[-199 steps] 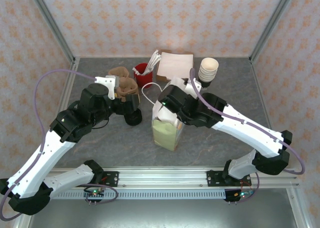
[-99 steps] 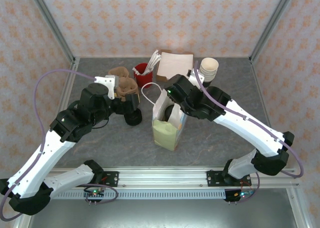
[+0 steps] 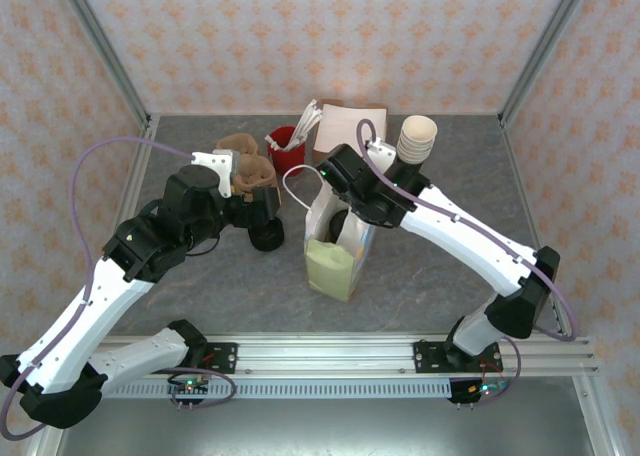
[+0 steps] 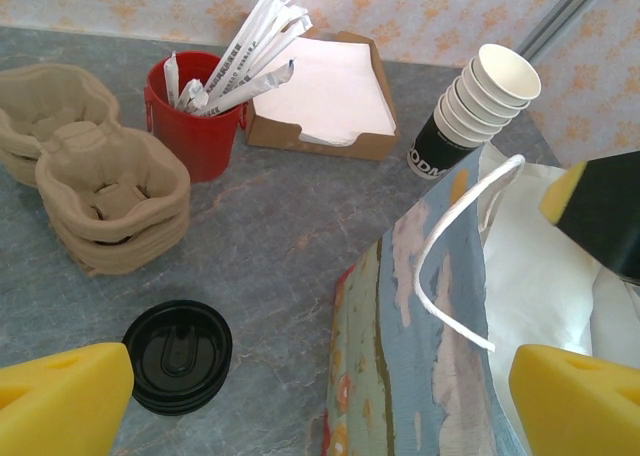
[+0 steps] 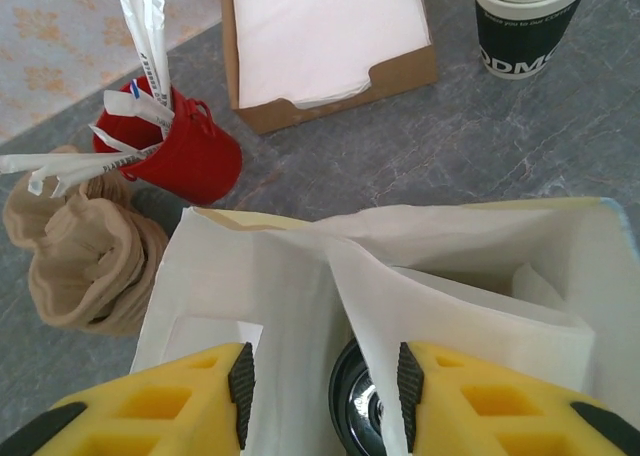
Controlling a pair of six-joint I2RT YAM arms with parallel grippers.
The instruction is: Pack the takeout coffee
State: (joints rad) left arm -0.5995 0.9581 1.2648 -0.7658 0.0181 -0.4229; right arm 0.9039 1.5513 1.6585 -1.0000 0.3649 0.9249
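The takeout coffee stands inside the white-lined paper bag [image 3: 330,261]; its round black lid [image 5: 358,404] shows at the bottom of the bag, partly behind a fold of white paper, and the olive-green cup is hidden. The lid [image 3: 340,223] is a dark spot in the bag's mouth in the top view. My right gripper [image 5: 320,386] hangs half open just above the bag's opening, holding nothing. My left gripper [image 4: 320,406] is open beside the bag's patterned left wall [image 4: 420,356], empty, with the bag's white cord handle [image 4: 455,246] in front of it.
A squat black pile of lids [image 4: 178,356] lies left of the bag. Behind stand pulp cup carriers [image 4: 95,176], a red cup of wrapped straws [image 4: 195,126], a cardboard napkin box [image 4: 320,91] and a nested stack of cups [image 4: 480,106].
My right arm has come down a little and moved toward the rear, uncovering the bag's mouth and the black lid inside. The left arm has barely moved.
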